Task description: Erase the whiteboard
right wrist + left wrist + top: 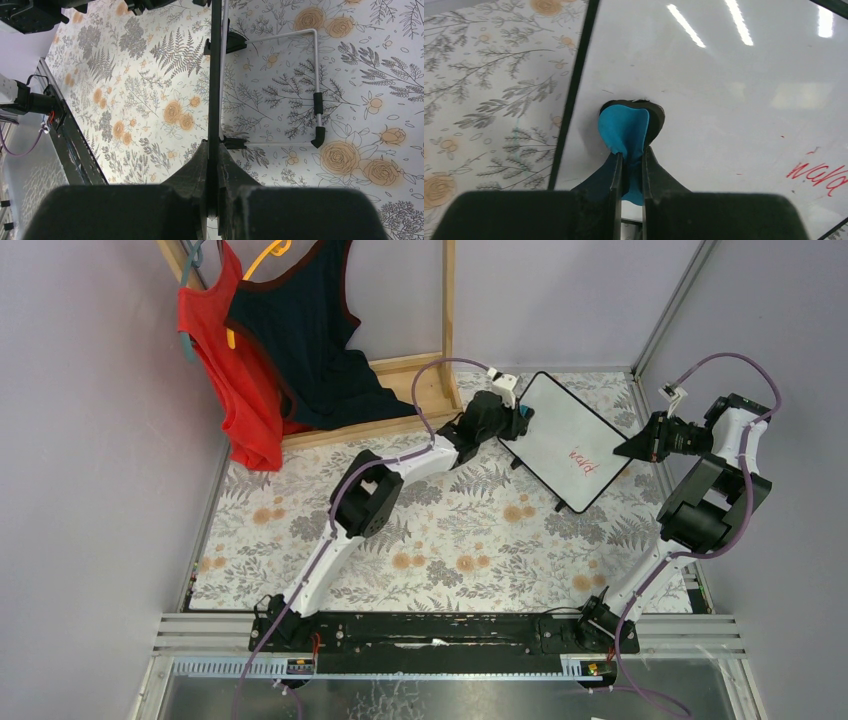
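Left fingers (616, 175) pinching blue eraser (623, 129) on whiteboard (565, 430), arm outstretched; right fingers (199, 162) clamping its edge, elbow bent.

Colour and pattern notes, whiteboard as the reference.
The whiteboard (570, 435) is showing glossy white inside a thin black frame, with red writing (582, 458) sitting toward its right corner. The eraser (624, 131) on its surface is showing bright blue over a black backing. The tablecloth (450, 530) under the whiteboard is carrying grey ferns and orange-tan flowers on off-white. Left of the whiteboard, a red top (225, 370) and a navy top (320, 340) with dark red trim are hanging.
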Controlling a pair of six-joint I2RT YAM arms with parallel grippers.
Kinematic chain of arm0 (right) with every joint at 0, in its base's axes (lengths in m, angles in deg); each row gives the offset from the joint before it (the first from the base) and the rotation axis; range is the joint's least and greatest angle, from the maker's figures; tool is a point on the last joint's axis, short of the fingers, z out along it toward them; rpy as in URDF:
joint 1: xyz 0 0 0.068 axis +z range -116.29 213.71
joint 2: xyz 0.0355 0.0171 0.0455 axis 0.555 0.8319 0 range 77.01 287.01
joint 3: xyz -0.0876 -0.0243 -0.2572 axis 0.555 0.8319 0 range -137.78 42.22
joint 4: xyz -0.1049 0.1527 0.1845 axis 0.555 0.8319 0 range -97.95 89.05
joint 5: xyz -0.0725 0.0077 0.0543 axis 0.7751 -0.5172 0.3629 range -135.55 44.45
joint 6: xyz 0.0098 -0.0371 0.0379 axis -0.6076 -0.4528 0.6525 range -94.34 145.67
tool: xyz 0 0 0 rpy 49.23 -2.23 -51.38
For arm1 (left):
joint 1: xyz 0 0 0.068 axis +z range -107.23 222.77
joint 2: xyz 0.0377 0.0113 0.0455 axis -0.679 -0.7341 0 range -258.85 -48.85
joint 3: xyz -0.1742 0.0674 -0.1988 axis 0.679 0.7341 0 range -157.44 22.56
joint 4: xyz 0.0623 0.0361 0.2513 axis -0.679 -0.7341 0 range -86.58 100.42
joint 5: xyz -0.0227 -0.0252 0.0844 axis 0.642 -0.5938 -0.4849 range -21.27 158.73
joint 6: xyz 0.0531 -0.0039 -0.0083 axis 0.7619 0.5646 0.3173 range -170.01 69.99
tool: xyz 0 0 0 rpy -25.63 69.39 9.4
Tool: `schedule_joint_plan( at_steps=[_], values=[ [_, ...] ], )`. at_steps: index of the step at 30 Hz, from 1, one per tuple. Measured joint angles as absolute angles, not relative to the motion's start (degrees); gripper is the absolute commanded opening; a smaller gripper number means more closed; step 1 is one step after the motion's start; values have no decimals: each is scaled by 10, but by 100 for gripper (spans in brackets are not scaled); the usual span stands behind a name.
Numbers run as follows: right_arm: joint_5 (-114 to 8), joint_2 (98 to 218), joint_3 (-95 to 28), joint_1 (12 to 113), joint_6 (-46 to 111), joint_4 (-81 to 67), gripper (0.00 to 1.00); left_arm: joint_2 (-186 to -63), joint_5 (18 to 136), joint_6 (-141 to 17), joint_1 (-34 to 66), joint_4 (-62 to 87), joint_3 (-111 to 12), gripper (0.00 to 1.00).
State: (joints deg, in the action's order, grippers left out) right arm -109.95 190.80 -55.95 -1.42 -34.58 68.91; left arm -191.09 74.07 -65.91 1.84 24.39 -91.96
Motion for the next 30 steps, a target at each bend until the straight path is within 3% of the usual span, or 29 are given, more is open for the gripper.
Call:
schedule_joint_plan(
  at_steps=[20, 30],
  values=[
    [-1098, 1908, -560, -16, -341, 691, 0, -1916, 728, -683, -38, 251, -926, 0],
    [-1100, 1908, -559, -15, -344, 690, 0, -1895, 724, -680, -17, 258, -885, 0]
  ],
)
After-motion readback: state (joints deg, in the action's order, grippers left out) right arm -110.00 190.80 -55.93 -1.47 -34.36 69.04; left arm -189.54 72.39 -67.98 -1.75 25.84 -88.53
